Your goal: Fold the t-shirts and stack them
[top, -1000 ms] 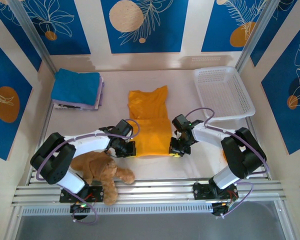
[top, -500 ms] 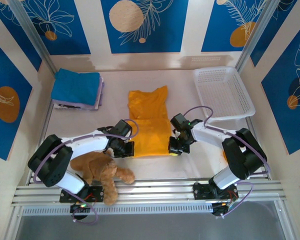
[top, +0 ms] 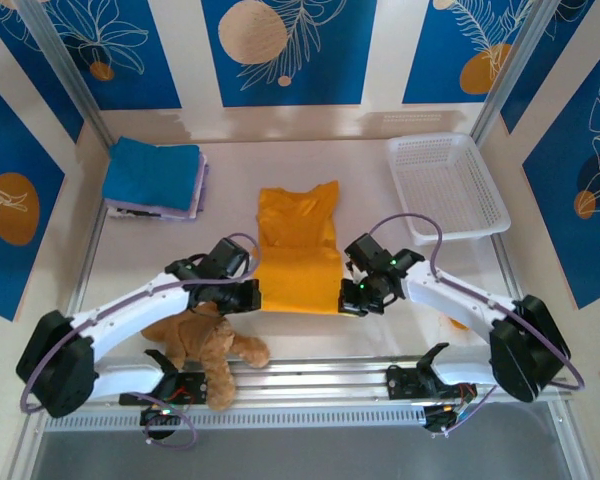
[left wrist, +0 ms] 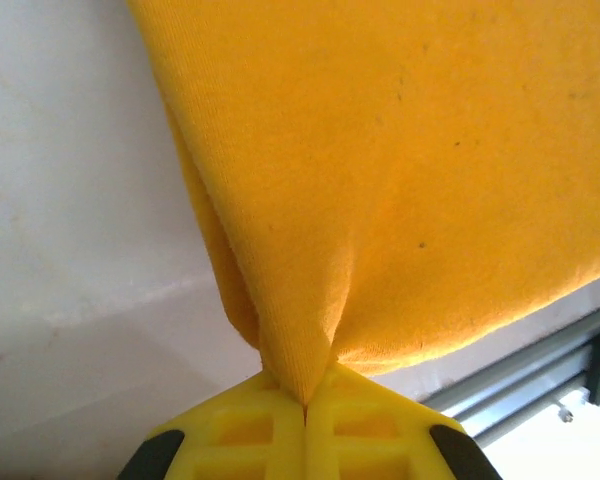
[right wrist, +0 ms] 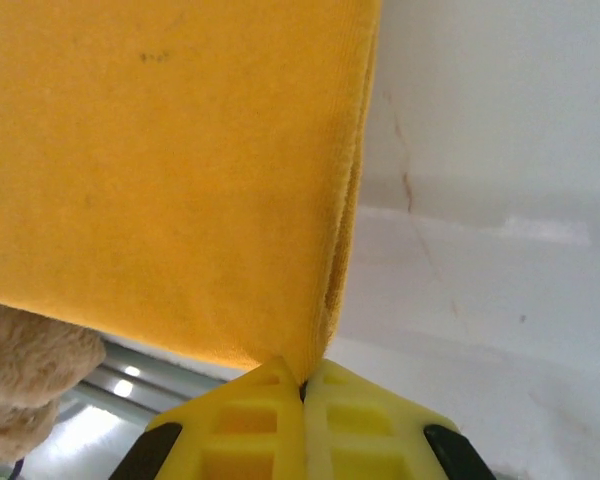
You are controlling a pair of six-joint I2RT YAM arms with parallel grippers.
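A mustard-orange t-shirt [top: 298, 245] lies folded lengthwise in the middle of the table. My left gripper [top: 256, 296] is shut on its near left corner [left wrist: 298, 355], the cloth pinched between the yellow fingertips [left wrist: 242, 425]. My right gripper [top: 346, 298] is shut on the near right corner [right wrist: 298, 355], lifted off the table. A folded blue t-shirt [top: 152, 172] rests on a pale lilac t-shirt [top: 197, 190] at the back left.
A brown plush teddy [top: 205, 340] lies near the front edge under my left arm, and shows at the left in the right wrist view [right wrist: 25, 375]. A white mesh basket [top: 445, 185] stands at the back right. Metal rails [top: 300, 385] line the front edge.
Both grippers have closed on the orange shirt's near corners and lifted them, drawing the near hem up and slightly toward the front. Both arms have stretched out further.
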